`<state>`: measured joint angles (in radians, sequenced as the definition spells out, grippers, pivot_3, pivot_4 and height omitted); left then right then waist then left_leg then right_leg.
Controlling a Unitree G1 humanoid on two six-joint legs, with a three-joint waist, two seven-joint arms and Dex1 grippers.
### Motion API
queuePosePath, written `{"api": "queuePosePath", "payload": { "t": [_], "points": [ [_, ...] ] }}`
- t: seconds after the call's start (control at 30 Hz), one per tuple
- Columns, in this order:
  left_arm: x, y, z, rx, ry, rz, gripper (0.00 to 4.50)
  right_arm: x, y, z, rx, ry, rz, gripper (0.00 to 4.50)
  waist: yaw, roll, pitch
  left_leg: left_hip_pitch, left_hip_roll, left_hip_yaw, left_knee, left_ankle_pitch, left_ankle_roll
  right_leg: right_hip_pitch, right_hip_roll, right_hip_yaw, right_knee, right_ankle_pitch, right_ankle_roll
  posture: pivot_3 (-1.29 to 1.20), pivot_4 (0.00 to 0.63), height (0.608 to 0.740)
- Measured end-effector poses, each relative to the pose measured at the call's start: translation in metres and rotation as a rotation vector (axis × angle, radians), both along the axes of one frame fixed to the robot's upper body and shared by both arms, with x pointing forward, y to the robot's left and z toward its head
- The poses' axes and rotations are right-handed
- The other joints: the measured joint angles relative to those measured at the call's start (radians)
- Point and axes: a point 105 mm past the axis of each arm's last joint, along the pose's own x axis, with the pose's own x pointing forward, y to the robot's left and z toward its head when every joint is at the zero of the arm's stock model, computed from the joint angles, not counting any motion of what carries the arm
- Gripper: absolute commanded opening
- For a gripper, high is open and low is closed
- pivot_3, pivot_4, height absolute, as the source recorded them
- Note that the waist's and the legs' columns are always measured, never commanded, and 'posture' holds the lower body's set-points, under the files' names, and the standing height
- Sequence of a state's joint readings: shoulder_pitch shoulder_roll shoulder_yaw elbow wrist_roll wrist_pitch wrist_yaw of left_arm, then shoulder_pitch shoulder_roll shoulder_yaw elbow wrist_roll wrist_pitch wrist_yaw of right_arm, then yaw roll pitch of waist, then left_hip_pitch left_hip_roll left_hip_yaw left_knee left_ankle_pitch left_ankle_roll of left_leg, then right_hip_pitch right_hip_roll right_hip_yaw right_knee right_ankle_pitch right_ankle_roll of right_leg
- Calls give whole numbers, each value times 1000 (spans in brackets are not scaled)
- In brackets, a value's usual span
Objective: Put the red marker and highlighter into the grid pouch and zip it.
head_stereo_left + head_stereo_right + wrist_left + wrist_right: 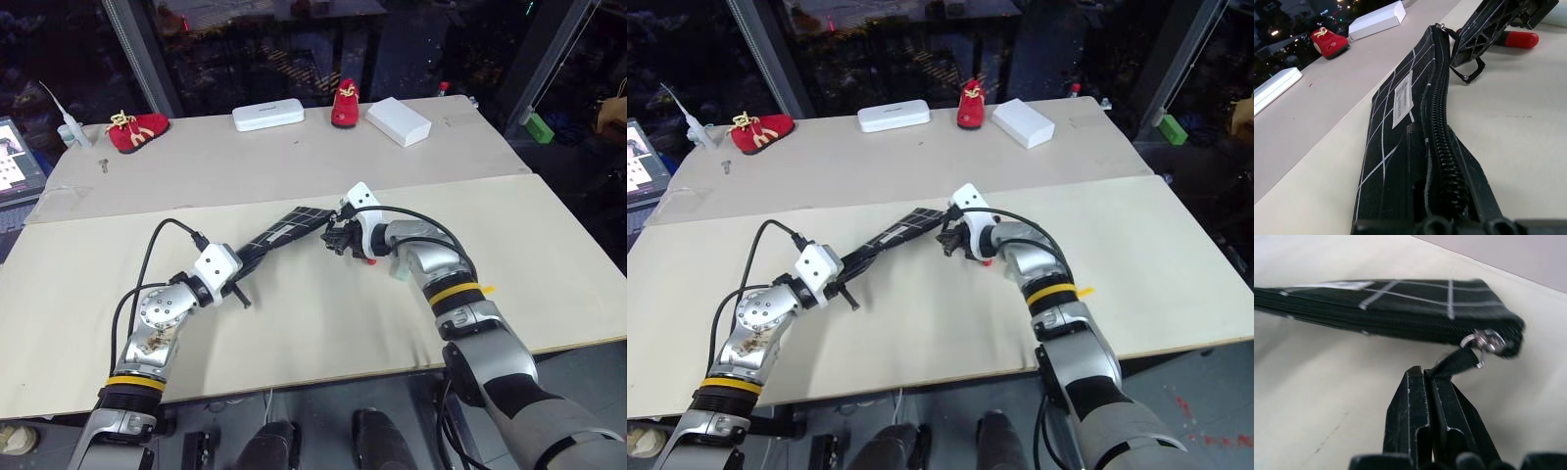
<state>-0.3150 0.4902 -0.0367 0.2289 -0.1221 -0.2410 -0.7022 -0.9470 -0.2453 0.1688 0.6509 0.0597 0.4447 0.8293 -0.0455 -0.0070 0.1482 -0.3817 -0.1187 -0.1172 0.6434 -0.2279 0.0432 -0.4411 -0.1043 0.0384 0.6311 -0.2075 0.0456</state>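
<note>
Right gripper [1436, 377] clamps zipper pull [1457, 363], left gripper [235, 284] clamps grid pouch [1400, 127]; red marker [1515, 40], highlighter [402, 266] outside — you've loading, zipping left.

grid pouch [284, 233] between both claws, red marker [1520, 39] beside right claw [336, 238]

My two head eyes look forward and down over the tabletop [294, 323] from above and a little way back — both cover the same spread. My left wrist camera sits low, close along the grid pouch [1400, 147]; my right wrist camera faces its far end, very near — both share that pouch.
</note>
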Motion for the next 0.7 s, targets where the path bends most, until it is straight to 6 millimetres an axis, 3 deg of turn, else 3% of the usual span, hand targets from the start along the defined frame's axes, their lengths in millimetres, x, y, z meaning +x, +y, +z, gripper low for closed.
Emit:
{"api": "queuePosePath", "payload": {
  "t": [0.2,0.47,0.7],
  "points": [
    [0,1,-1,-1,2,2,0,-7,12,8,-17,-41,70,74,-1,0,0,0,1,0,0,0,0,0,1,0,0,0,0,0,150,740],
    [3,-3,-2,-15,10,-6,0,-45,79,9,-48,-83,301,74,0,0,0,1,2,0,0,0,-1,0,2,0,1,1,-1,0,150,740],
    [5,-5,-4,-21,17,-14,0,-66,98,5,-79,-78,413,74,3,0,0,1,2,0,1,0,-1,0,2,0,0,1,-1,0,150,740]
  ]
}}
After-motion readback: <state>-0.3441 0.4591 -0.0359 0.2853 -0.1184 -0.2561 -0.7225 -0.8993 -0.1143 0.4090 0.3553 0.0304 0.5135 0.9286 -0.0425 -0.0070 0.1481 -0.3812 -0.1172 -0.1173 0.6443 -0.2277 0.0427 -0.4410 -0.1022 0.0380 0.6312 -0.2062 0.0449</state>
